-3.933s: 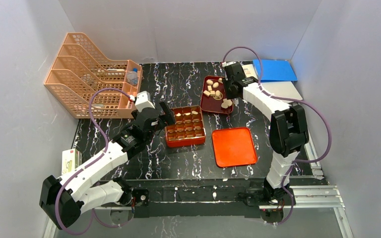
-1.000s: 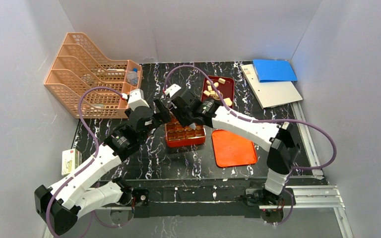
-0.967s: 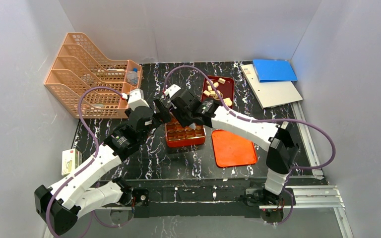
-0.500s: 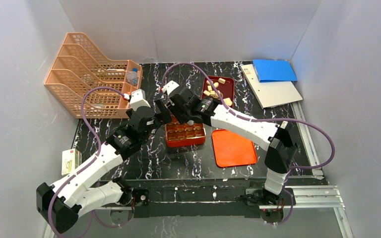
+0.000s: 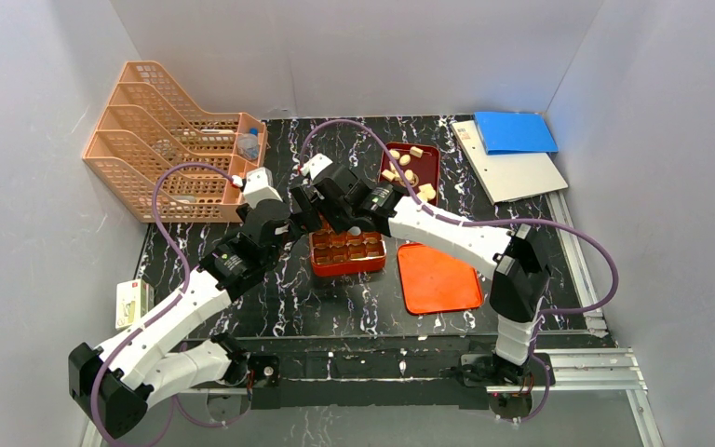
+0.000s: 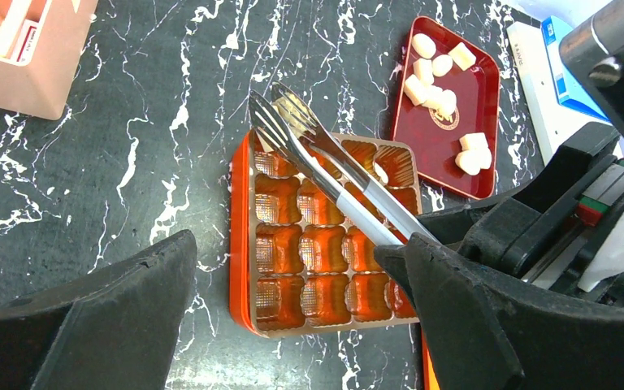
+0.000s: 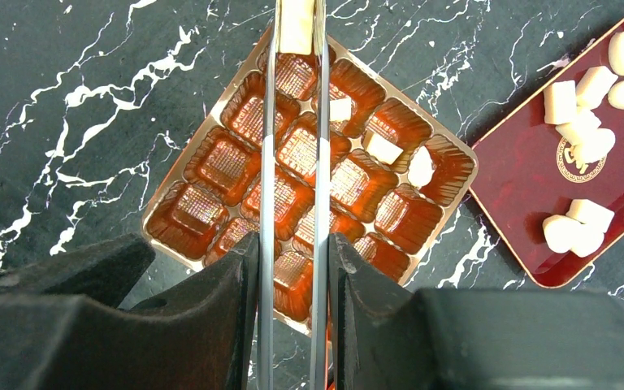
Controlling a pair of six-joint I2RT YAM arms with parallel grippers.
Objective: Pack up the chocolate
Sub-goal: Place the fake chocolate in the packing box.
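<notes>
My right gripper (image 7: 292, 240) is shut on metal tongs (image 7: 268, 162), and the tongs pinch one pale chocolate (image 7: 296, 32) at their tip. The tip hangs over the far left corner of the orange-red compartmented box (image 5: 347, 253). Three chocolates (image 7: 382, 148) lie in the box's cells. More chocolate pieces (image 5: 408, 169) lie on the dark red tray (image 7: 536, 179) behind it. My left gripper (image 6: 288, 260) stands open beside the box's far left corner, with nothing held. In the left wrist view the tongs (image 6: 325, 162) cross the box diagonally.
A flat orange-red lid (image 5: 439, 277) lies right of the box. A peach file organiser (image 5: 168, 130) stands at the back left. A blue folder (image 5: 514, 132) and a pale binder (image 5: 517, 175) lie at the back right. A small carton (image 5: 132, 303) sits off the table's left edge.
My right arm came from the dark red tray to the box with the tongs, then crept toward the box's far left corner. The left arm has barely moved.
</notes>
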